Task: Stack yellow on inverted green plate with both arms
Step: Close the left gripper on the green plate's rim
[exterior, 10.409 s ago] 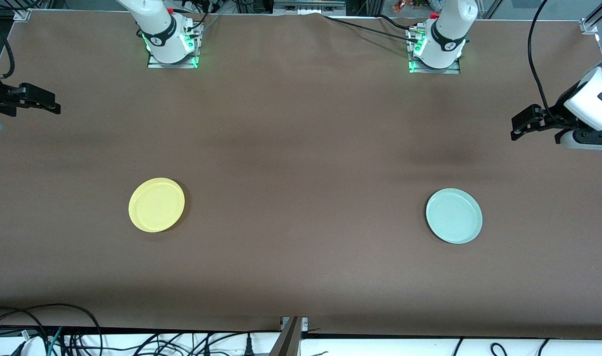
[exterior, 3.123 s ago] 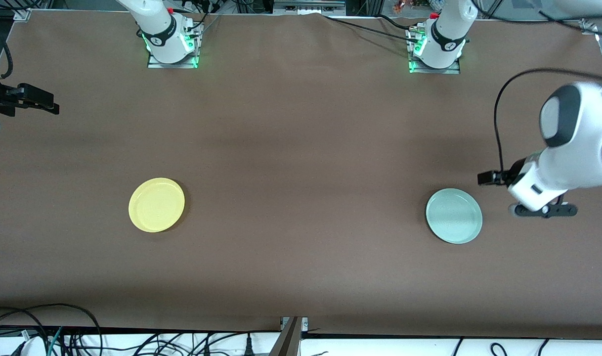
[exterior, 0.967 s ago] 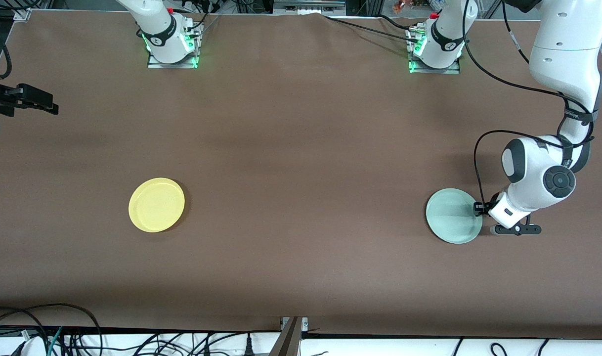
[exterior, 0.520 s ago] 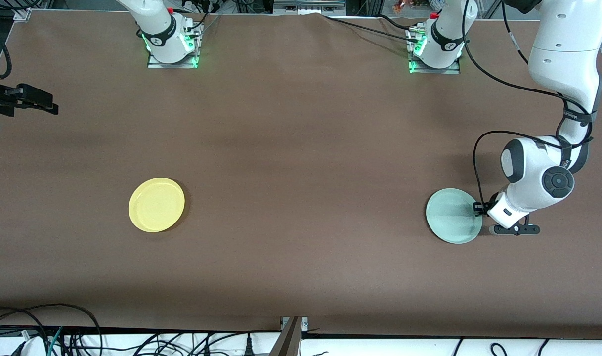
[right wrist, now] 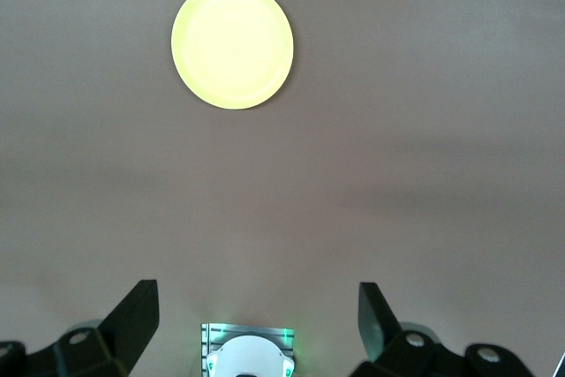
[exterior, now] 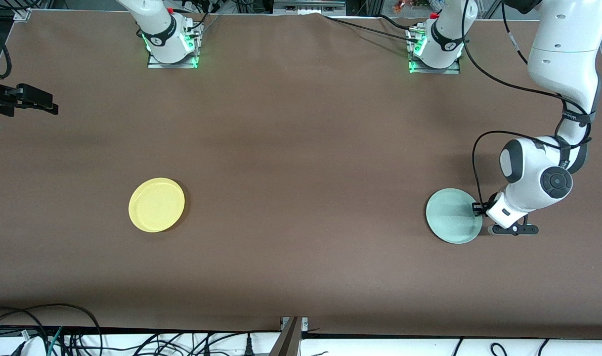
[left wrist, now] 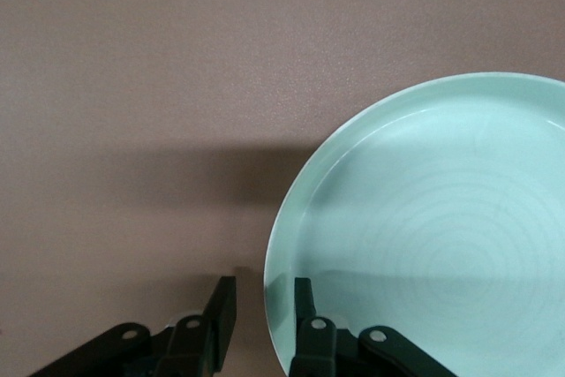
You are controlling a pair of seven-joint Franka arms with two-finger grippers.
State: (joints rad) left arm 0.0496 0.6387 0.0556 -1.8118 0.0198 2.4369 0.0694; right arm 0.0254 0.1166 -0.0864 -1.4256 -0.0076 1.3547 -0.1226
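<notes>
The pale green plate [exterior: 451, 216] lies rim up on the brown table toward the left arm's end. My left gripper [exterior: 476, 208] is low at the plate's edge on that end. In the left wrist view the left gripper [left wrist: 265, 285] straddles the rim of the green plate [left wrist: 441, 236]. One finger [left wrist: 303, 302] is inside the plate and the other is outside with a gap to the rim, so it is open. The yellow plate [exterior: 156, 204] lies rim up toward the right arm's end, also the yellow plate [right wrist: 232, 44]. My right gripper [exterior: 51, 106] waits open and empty over that table end, high above the table [right wrist: 258, 293].
The two arm bases [exterior: 170, 47] [exterior: 437, 49] stand along the table's edge farthest from the front camera. Cables [exterior: 59, 336] hang below the nearest edge. Bare brown table [exterior: 301, 198] stretches between the two plates.
The left arm has come down from the table's end to the green plate's rim, and its fingers have drawn closer together over the last second. Plates and right arm are unmoved.
</notes>
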